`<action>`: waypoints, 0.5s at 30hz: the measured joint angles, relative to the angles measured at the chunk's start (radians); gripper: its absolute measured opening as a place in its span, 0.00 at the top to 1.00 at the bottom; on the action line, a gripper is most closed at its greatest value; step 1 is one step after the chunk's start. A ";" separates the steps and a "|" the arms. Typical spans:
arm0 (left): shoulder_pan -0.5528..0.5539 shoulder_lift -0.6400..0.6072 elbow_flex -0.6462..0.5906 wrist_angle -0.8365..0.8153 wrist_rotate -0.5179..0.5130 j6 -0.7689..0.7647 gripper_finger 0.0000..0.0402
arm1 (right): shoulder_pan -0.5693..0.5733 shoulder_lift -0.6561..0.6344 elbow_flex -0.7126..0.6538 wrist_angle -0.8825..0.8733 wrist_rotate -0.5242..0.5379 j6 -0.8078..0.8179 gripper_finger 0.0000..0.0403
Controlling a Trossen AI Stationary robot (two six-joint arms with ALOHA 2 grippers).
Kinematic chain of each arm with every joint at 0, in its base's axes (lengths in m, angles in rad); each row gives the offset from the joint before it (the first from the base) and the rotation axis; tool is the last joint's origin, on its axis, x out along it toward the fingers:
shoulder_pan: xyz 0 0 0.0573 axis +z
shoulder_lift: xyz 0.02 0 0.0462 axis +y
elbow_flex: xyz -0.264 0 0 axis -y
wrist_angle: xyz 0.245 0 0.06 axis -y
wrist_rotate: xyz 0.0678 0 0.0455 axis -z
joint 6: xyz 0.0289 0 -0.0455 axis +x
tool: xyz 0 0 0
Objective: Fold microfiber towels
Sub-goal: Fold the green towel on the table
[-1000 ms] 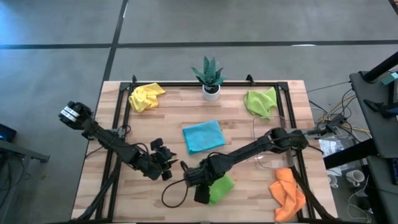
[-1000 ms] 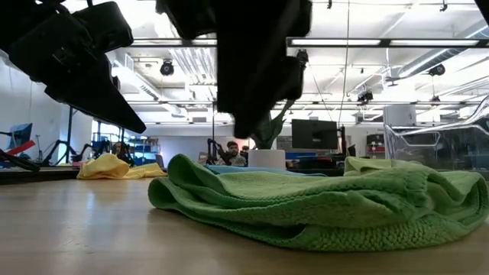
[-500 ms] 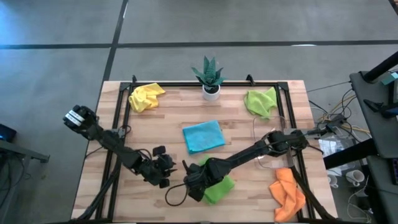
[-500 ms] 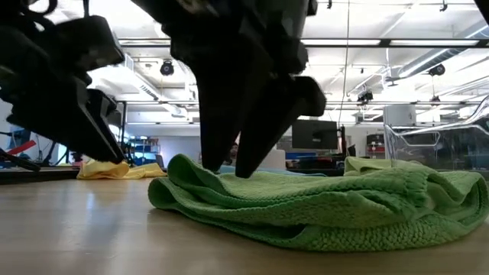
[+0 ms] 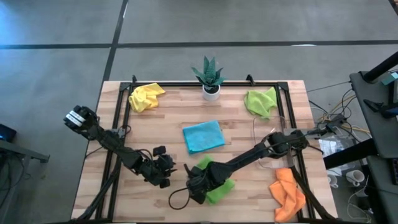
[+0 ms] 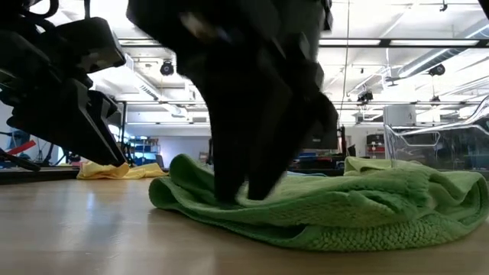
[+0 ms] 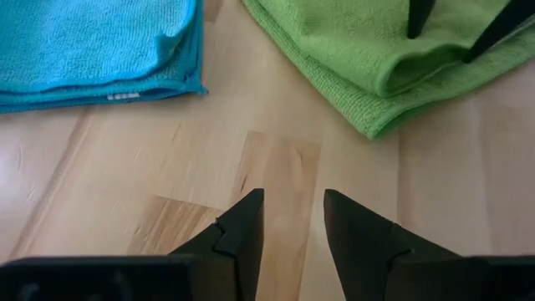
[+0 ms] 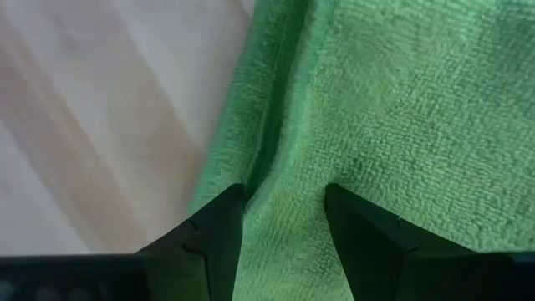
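From above, the right gripper [image 5: 198, 188] is down on the left edge of a lime green towel [image 5: 217, 184] near the table's [image 5: 242, 134] front edge, and the left gripper [image 5: 166, 176] hangs just left of it, apart from the cloth. A folded blue towel [image 5: 203, 136] lies mid-table, a yellow towel [image 5: 145, 96] at the back left corner, a second green towel [image 5: 261, 102] at the back right, an orange towel [image 5: 287, 194] at the front right corner; a potted plant [image 5: 209, 76] stands at the back edge and a clear tray [image 5: 268, 142] by the right edge. At table height, the right fingers [image 6: 229, 164] press into the green folds, the left gripper to their left above bare wood. The left wrist view shows its fingers [image 7: 242, 230] narrowly parted, holding nothing, over wood between the blue and green towels. The right wrist view shows its fingers [image 8: 219, 230] parted, tips straddling a ridge along the green towel's edge, not closed on it.
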 joint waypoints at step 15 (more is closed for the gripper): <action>0.000 0.000 0.000 -0.003 0.006 0.000 0.72 | 0.000 -0.007 -0.065 0.090 0.004 -0.079 0.69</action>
